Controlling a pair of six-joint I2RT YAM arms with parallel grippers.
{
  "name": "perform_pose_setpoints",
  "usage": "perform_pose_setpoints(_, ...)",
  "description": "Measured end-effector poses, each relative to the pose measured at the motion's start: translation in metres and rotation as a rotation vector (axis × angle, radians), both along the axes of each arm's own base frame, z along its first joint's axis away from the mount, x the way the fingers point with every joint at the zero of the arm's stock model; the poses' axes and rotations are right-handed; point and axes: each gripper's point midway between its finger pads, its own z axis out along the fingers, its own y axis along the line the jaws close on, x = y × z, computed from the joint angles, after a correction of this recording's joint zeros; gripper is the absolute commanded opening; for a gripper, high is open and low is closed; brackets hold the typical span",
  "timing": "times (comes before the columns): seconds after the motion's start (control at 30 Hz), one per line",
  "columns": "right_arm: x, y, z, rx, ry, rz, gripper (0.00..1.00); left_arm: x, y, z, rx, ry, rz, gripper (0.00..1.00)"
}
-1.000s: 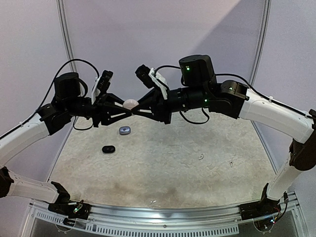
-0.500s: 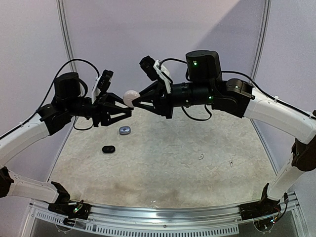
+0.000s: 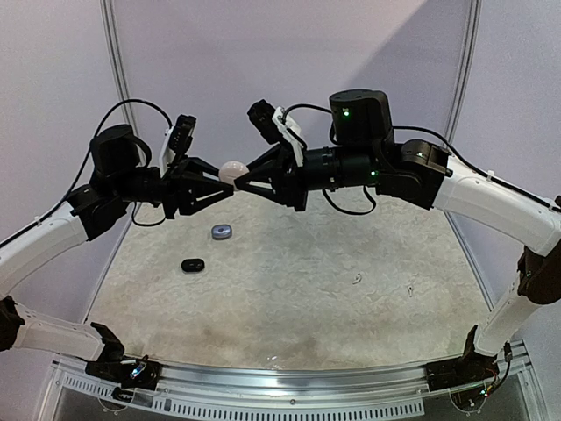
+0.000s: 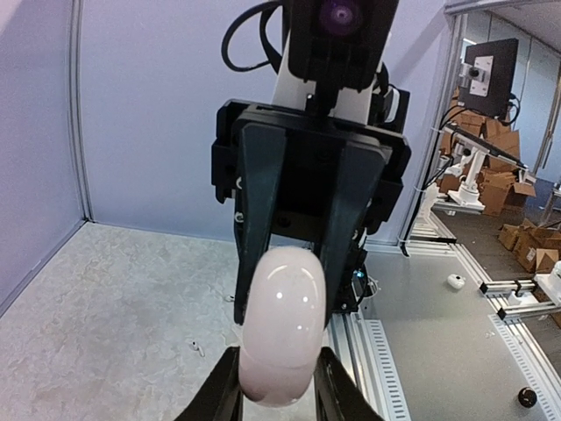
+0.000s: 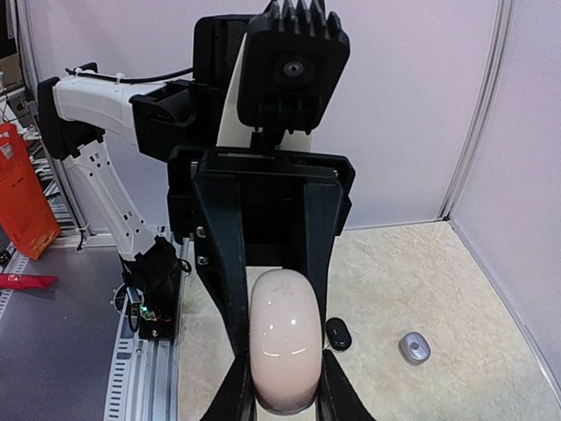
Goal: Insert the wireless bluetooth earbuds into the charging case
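At the left of the overhead view, the left arm stretches toward the middle. The left gripper [image 3: 224, 186] is closed on one end of the charging case [image 3: 232, 170]. The case is a pale pinkish oval, held in the air in the upper middle of the frame above the table [image 3: 307, 307]. In the left wrist view, the left fingers [image 4: 221, 399] press both sides of the case's lower end.

Lower down, a black oval pod [image 3: 193, 265] lies on the table. A grey oval pod [image 3: 222, 231] lies just right of it and higher in the frame, the two apart.

From the right, the right gripper [image 3: 242, 180] clamps the case's other end, its fingers [image 5: 238, 396] tight against the shell. Right of centre, two tiny pale specks [image 3: 358, 280] lie on the table, too small to identify.
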Motion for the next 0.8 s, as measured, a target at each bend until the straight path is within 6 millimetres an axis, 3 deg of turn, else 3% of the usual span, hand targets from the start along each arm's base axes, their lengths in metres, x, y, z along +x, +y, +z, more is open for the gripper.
perform_pose_setpoints(0.17, 0.0, 0.0, 0.0, -0.001, 0.007, 0.001, 0.0, 0.0, 0.0, 0.002, -0.006, -0.014, 0.0, 0.0)
perform_pose_setpoints(0.3, -0.001, 0.0, 0.001, 0.0, 0.007, 0.003, 0.01, 0.0, 0.0, 0.002, -0.008, -0.014, 0.0, 0.0)
perform_pose_setpoints(0.43, 0.0, 0.0, 0.001, 0.0, 0.008, 0.002, 0.52, 0.0, 0.0, 0.002, -0.008, -0.014, 0.0, 0.0)
perform_pose_setpoints(0.5, 0.002, 0.001, 0.001, -0.002, 0.004, -0.009, 0.62, 0.0, 0.0, 0.002, -0.007, -0.016, -0.001, 0.0)
perform_pose_setpoints(0.8, 0.017, -0.001, -0.009, -0.034, 0.017, -0.105, 0.62, -0.001, 0.0, -0.009, 0.032, -0.116, -0.01, 0.0)
